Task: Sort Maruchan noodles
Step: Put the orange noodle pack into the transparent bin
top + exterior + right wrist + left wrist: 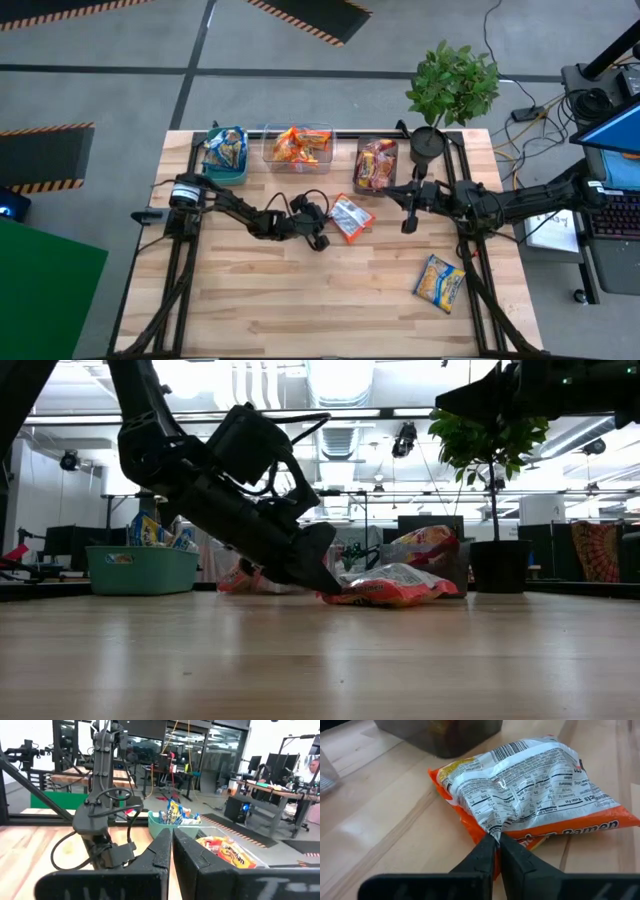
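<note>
A bare stretch of the wooden counter (320, 660) fills the foreground of the low view, and beyond it the left pincer (322, 575) comes down at a slant to the board, its dark fingers (492, 855) closed to a narrow point on the crinkled edge of an orange ramen packet (535, 800). The packet lies flat near the middle of the counter with its white nutrition panel facing up, just in front of the row of bins.

A second packet, blue and yellow (440, 281), lies alone toward the counter's front right corner, well apart from the others.

Along the far edge stand three bins side by side: a teal bin (226, 153) holding blue-and-yellow packets, a clear bin (297, 146) holding orange ones, and a dark grey bin (376, 165) holding red ones.

The right pincer (408, 210) hangs above the counter just beside the grey bin, its fingers (165, 851) pressed together with nothing between them, pointed across toward the left arm.

A potted plant (452, 85) stands at the counter's far right corner, its black pot (497, 567) visible behind the packet in the low view. Beyond the counter the room shows desks, monitors and striped floor markings; a person sits at a desk at the far edge of the right wrist view.
</note>
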### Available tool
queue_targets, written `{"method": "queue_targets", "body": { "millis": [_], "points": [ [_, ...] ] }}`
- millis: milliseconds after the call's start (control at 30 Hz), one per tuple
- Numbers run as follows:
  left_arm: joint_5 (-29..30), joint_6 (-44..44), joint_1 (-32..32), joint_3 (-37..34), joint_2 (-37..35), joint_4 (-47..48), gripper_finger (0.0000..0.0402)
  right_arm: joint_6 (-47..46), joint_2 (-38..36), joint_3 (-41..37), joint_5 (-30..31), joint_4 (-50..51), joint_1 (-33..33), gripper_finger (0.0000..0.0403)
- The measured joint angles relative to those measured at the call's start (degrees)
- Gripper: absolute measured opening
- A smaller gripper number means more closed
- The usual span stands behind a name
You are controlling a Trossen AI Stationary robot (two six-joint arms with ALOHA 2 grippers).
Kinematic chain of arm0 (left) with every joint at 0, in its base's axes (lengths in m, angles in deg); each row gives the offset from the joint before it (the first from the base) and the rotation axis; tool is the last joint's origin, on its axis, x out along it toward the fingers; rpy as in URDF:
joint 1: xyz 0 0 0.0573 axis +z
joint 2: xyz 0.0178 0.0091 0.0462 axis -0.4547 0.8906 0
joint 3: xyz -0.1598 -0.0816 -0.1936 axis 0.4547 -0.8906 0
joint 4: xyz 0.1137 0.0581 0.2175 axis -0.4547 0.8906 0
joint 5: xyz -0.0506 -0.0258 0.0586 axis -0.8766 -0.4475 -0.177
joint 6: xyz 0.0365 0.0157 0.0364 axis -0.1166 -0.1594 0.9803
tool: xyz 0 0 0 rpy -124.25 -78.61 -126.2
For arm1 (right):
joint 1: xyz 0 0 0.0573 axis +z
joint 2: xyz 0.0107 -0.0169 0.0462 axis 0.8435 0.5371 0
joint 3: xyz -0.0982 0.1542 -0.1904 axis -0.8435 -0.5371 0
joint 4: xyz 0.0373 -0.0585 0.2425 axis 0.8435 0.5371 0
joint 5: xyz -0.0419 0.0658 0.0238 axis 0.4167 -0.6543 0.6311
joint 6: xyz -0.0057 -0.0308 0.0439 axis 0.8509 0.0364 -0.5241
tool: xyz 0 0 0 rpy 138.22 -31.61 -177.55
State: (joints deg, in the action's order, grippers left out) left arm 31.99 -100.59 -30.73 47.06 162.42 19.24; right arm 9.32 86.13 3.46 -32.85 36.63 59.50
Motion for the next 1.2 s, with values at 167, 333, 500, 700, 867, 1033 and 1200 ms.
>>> {"method": "queue_targets", "body": {
  "millis": [167, 333, 500, 700, 867, 1033, 1200],
  "points": [
    [0.20, -0.04, -0.02, -1.64, -0.15, 0.02, 0.0001, -0.07, 1.08, 1.87, 0.25, 3.18, 1.53, 0.0009],
    [0.20, -0.04, 0.00, -2.43, -0.15, -0.03, 0.0001, 0.08, 6.69, 8.41, 3.28, 17.56, 4.54, 0.0009],
    [0.14, -0.02, 0.00, -2.57, -0.09, -0.04, 0.0000, 0.06, 14.26, 14.84, 3.52, 26.54, 6.17, 0.0009],
    [-0.08, -0.50, 0.00, -2.70, -0.74, 0.24, 0.0000, 0.46, 22.16, 20.81, 3.20, 35.74, 7.53, 0.0009],
    [-0.36, -0.61, 0.00, -2.75, -1.03, 0.29, 0.0000, -0.18, 28.80, 23.69, 3.16, 43.41, 7.53, 0.0009],
    [-0.36, -0.65, 0.00, -2.77, -1.03, 0.19, 0.0000, -0.05, 34.78, 24.44, 2.85, 44.03, 7.53, 0.0009],
    [-0.34, -0.87, 0.00, -2.79, -1.03, 0.00, 0.0000, 1.07, 39.83, 26.06, 3.85, 43.86, 7.53, 0.0009]
  ]
}}
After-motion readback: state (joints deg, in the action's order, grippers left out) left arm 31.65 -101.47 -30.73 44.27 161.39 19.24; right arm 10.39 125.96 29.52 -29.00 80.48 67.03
